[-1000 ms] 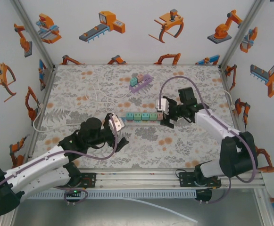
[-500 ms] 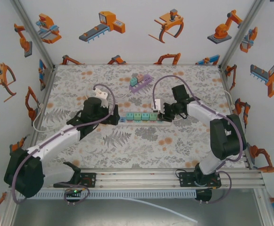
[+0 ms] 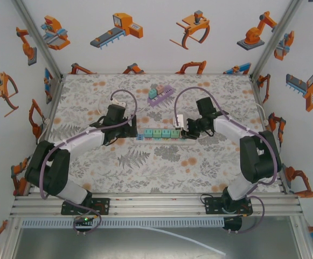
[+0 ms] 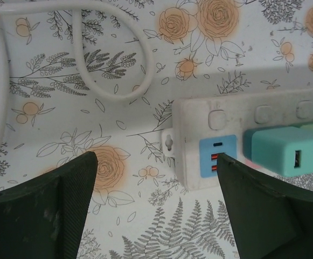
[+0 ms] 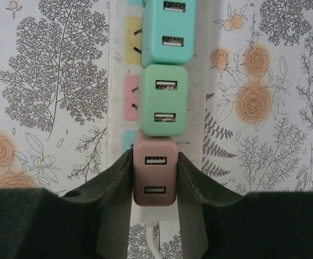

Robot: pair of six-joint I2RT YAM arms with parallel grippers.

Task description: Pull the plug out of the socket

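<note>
The socket is a white power strip (image 3: 145, 135) lying across the middle of the table, with a row of USB plugs in it. In the right wrist view the brown plug (image 5: 155, 175) at the strip's (image 5: 118, 108) cable end sits between my right gripper's (image 5: 155, 156) fingers, which press on both of its sides. A green plug (image 5: 165, 100) and a teal plug (image 5: 168, 29) stand beyond it. My left gripper (image 4: 156, 157) is open at the strip's other end (image 4: 199, 124), its right finger (image 4: 264, 210) against the blue USB panel (image 4: 217, 156), a teal plug (image 4: 285, 150) beside it.
A white cable (image 4: 113, 54) loops over the floral mat behind the left gripper (image 3: 133, 133) and runs to the left wall. A purple holder with small blocks (image 3: 160, 94) stands at the back centre. Printed walls close in three sides.
My left arm has reached forward to the strip's left end, its jaws narrowing. My right gripper has come down slightly and shut on the brown plug.
</note>
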